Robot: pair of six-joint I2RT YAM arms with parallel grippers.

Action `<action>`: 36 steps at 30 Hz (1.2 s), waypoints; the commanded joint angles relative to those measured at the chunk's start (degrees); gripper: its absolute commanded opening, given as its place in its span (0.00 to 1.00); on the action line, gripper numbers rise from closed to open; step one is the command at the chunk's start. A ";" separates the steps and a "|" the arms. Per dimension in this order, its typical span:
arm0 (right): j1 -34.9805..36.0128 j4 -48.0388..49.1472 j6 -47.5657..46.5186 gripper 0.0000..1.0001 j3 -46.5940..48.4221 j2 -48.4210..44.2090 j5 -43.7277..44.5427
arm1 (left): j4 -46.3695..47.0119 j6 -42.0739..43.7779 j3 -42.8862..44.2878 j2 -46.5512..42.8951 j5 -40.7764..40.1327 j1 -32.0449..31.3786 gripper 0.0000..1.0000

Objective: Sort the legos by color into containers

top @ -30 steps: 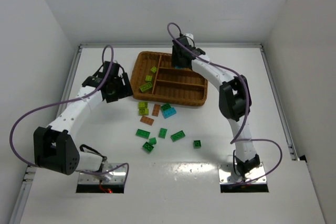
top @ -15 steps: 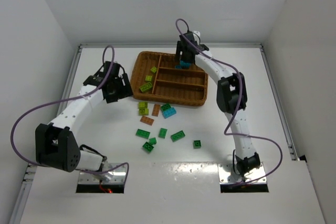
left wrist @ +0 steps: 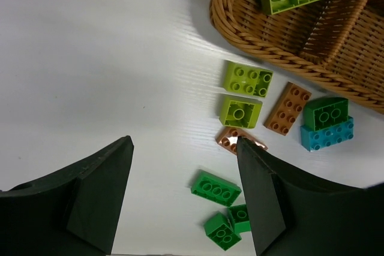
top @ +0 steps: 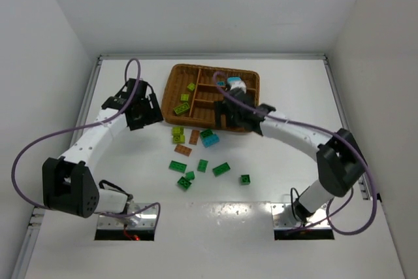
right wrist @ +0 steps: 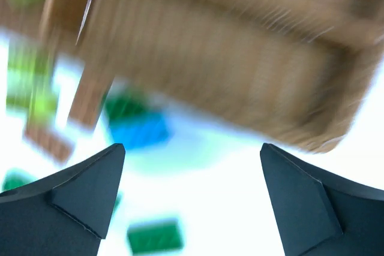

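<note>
**Right wrist view blurred; both pairs of jaws wide and empty**

We see the right jaws spread wide with nothing between them. Past them the picture is smeared, and we can make out the woven wall of the tray [right wrist: 210, 58] and a cyan brick [right wrist: 141, 133] on the desk [right wrist: 228, 208] below it. In the top view these jaws hang over the tray's near edge.

The left jaws also stand apart and empty, above bare desk to the left of the tray. Beyond them lie a yellow-green pair [left wrist: 248, 80], a brown-orange brick [left wrist: 288, 107] just beside it, and a dark green brick [left wrist: 326, 114] touching the cyan brick. Nearer the arms' bases, more dark green bricks [top: 202, 165] lie scattered.

Inside the tray, three yellow-green bricks [top: 185, 97] sit in the tall section. A second cyan brick [top: 220, 83] lies in the far narrow one.
</note>
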 commanded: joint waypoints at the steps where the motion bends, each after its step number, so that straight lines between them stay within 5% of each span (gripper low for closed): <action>1: 5.80 4.76 0.31 0.96 -9.35 -1.06 -4.38 | 0.45 0.77 -0.08 -3.25 -1.17 1.18 0.76; 22: 13.62 2.84 -6.27 0.97 5.21 18.19 -2.45 | 0.45 0.24 -1.14 -5.36 -0.55 1.18 0.76; 36: 14.16 0.64 -3.73 0.57 4.42 13.55 3.79 | -0.08 0.77 -1.14 -5.36 -1.08 1.18 0.76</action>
